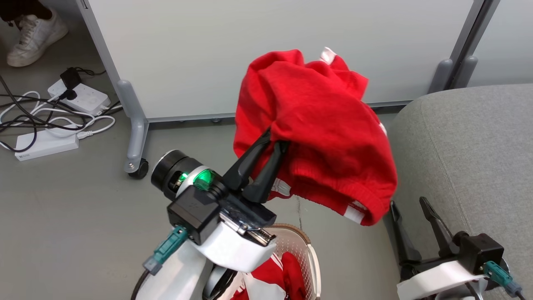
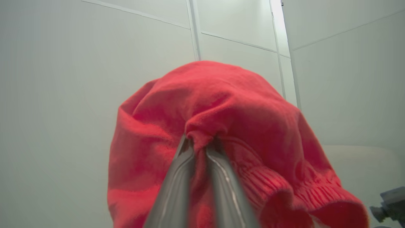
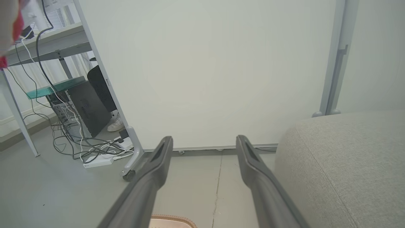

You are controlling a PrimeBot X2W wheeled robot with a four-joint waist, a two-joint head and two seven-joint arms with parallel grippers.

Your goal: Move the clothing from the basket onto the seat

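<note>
My left gripper (image 1: pixel 275 139) is shut on a red knit garment (image 1: pixel 316 129) with white stripes, lifted above the floor and draped over the fingertips. In the left wrist view the red garment (image 2: pixel 227 133) bunches around the closed fingers (image 2: pixel 177 177). The basket (image 1: pixel 306 250) sits under the left arm at the bottom, with more red and white clothing (image 1: pixel 275 275) inside; its brown rim (image 3: pixel 171 220) also peeks into the right wrist view. The grey seat (image 1: pixel 474 146) stands at the right. My right gripper (image 1: pixel 410 204) is open and empty beside the seat's front edge (image 3: pixel 341 164).
A pale wheeled partition panel (image 1: pixel 266 54) stands behind, its caster (image 1: pixel 135 166) on the floor at left. Power strips and cables (image 1: pixel 54 121) lie at the far left, near a person's white shoe (image 1: pixel 35 37). A desk with a computer tower (image 3: pixel 85 107) is beyond.
</note>
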